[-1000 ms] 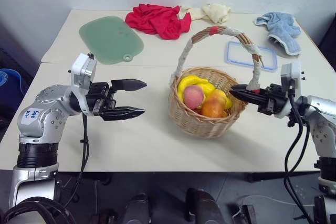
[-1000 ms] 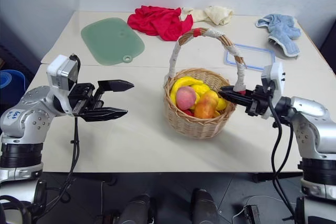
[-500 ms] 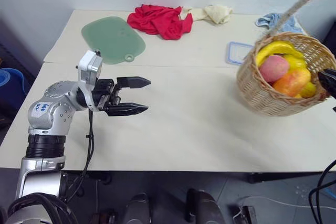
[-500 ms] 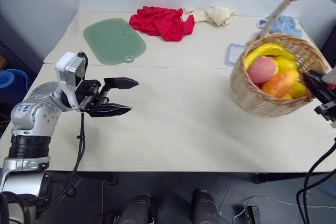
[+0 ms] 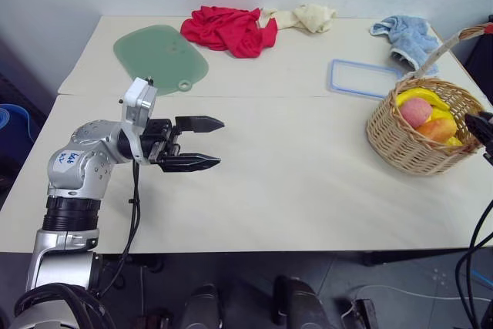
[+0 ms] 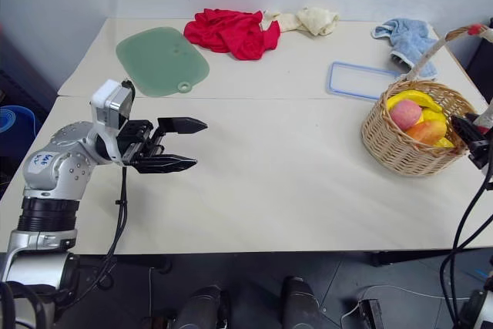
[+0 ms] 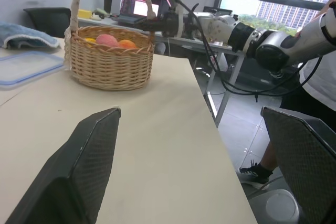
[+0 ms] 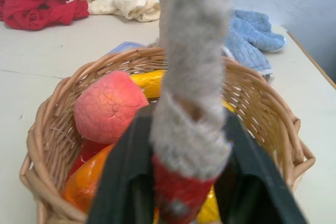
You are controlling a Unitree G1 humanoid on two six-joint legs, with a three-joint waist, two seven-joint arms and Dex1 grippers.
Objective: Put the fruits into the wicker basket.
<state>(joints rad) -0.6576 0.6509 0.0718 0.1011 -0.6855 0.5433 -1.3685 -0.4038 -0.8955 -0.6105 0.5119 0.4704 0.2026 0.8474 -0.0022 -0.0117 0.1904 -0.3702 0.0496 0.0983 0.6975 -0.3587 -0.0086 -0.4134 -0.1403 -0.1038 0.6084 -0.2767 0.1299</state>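
Two fruits are home: the peach (image 6: 406, 114) and the mango (image 6: 428, 130) both lie inside the wicker basket (image 6: 400, 156), which stands upright on the table (image 6: 293, 190) close to its right-hand edge, just this side of the blue-rimmed lid (image 6: 362, 80). The peach rides high on the side nearer the table's middle. The mango is tucked beside it towards the right rim, against the banana (image 6: 420, 99). Its long axis seems to run across the basket, slanting down into the bowl, though much of it is hidden.

Now the relation that matters. The right gripper (image 6: 467, 130) is at the basket's right rim, pointing into it, with the foot of the cloth-wrapped handle (image 6: 431, 45) standing upright in its mouth. Whether it is clamping that handle or has let go, I cannot tell. The handle arches from there over the fruit to the far rim, so any retreat wants to go straight back along the gripper's own line, or the basket could be dragged or tipped.

Meanwhile, the left gripper (image 5: 219, 142) hangs over the bare table well apart from the basket, spread wide, holding nothing, pointing across at it. The right arm is far nearer. By my read, the task looks all but finished.
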